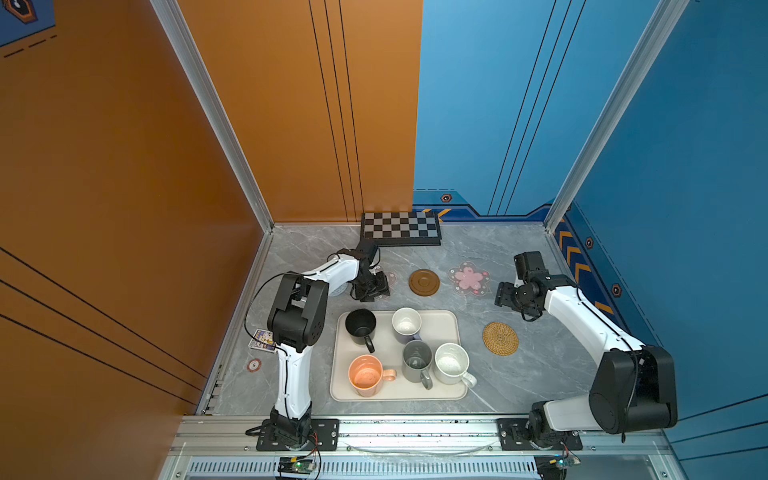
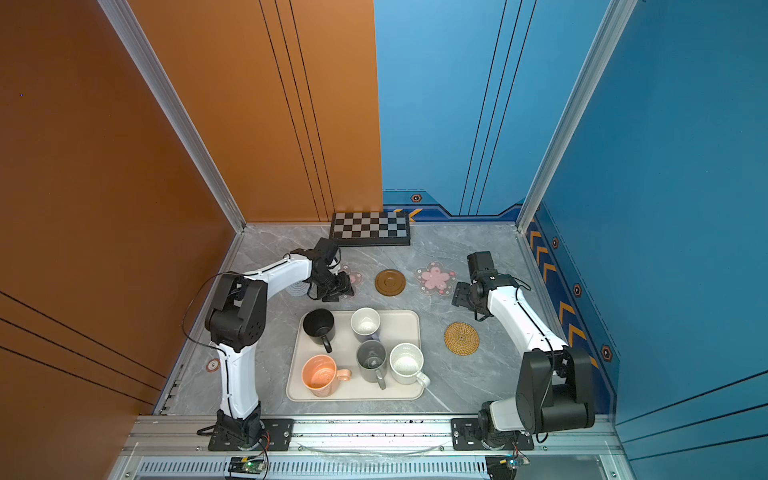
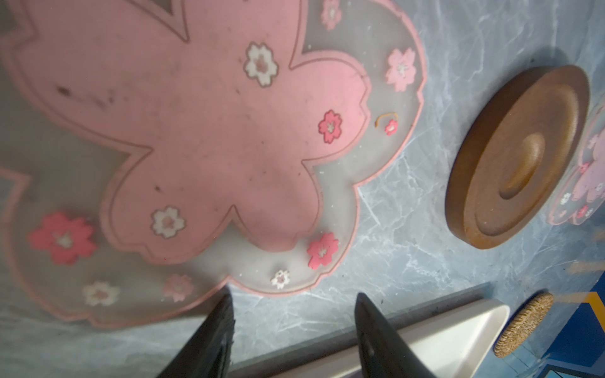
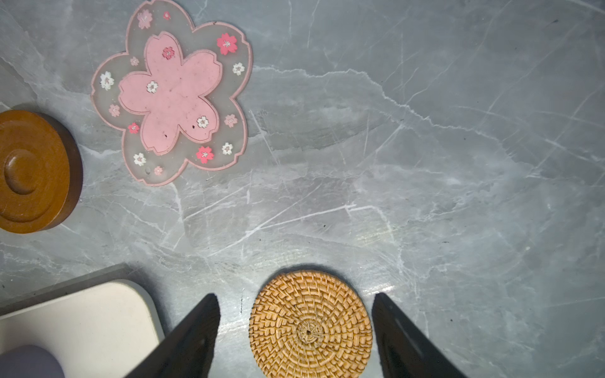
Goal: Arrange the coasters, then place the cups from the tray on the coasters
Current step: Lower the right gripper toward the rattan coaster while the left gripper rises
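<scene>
- My left hand (image 3: 293,296) is about half open and holds nothing. Bare table (image 3: 393,229) and the tray's edge show between its two fingers.
- The pink flower coaster (image 3: 203,137) lies flat right in front of that hand, on the side away from the tray (image 3: 458,333). One finger tip sits at the coaster's edge; I cannot tell if it touches.
- This coaster is thin, with a big pink flower in the middle and a see-through rim dotted with tiny flowers. It has no long side, so I think it can be gripped from any way.
- Just past it, a little apart, lies the brown wooden coaster (image 3: 517,157).
- My right hand (image 4: 294,296) is wide open and empty. The woven coaster (image 4: 311,327) lies flat on the table close by, and the wrist view shows it between the two fingers.
- In both top views the woven coaster sits alone beside the tray, out of line with the others. The right hand is much nearer to it, so I think that hand should move it.
- The five cups (image 1: 417,359) stand on the tray, none on a coaster yet.
</scene>
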Tool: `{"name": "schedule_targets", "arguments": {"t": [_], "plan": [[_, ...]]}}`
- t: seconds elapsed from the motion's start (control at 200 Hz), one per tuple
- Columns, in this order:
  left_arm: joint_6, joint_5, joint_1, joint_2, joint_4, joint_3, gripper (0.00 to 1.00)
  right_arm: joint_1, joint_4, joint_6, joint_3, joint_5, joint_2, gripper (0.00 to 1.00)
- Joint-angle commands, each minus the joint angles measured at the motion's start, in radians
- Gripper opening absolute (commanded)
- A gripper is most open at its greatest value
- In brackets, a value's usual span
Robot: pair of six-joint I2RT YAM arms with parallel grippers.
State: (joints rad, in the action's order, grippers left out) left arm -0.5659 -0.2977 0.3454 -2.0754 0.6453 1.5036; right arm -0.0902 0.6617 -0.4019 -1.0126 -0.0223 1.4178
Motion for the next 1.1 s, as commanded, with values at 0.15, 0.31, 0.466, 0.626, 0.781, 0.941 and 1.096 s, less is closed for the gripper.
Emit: {"name": "schedule_targets", "arguments": {"t": [0.15, 0.31, 0.466, 0.626, 0.781, 0.941, 1.096], "plan": [[0.005, -0.036, 0.008, -0.061, 0.024, 0.023, 0.60, 0.009, -0.001, -0.018, 0.017, 0.009, -0.011, 0.76], [0.000, -0.040, 0.013, -0.066, 0.024, 0.024, 0.60, 0.009, -0.001, -0.018, 0.023, 0.010, -0.014, 0.76], [-0.003, -0.045, 0.014, -0.062, 0.024, 0.021, 0.60, 0.010, -0.001, -0.017, 0.022, 0.011, -0.015, 0.76], [-0.005, -0.048, 0.015, -0.028, 0.024, 0.012, 0.60, 0.010, -0.001, -0.012, 0.028, 0.011, -0.021, 0.76], [0.005, -0.067, 0.016, 0.052, 0.028, 0.020, 0.60, 0.016, -0.001, -0.012, 0.030, 0.019, -0.023, 0.76], [0.022, -0.060, 0.009, 0.117, 0.073, 0.063, 0.60, 0.018, -0.001, -0.018, 0.020, 0.040, -0.022, 0.76], [0.067, -0.029, -0.004, 0.181, 0.142, 0.097, 0.60, 0.018, 0.008, -0.016, 0.028, 0.050, -0.043, 0.76]]}}
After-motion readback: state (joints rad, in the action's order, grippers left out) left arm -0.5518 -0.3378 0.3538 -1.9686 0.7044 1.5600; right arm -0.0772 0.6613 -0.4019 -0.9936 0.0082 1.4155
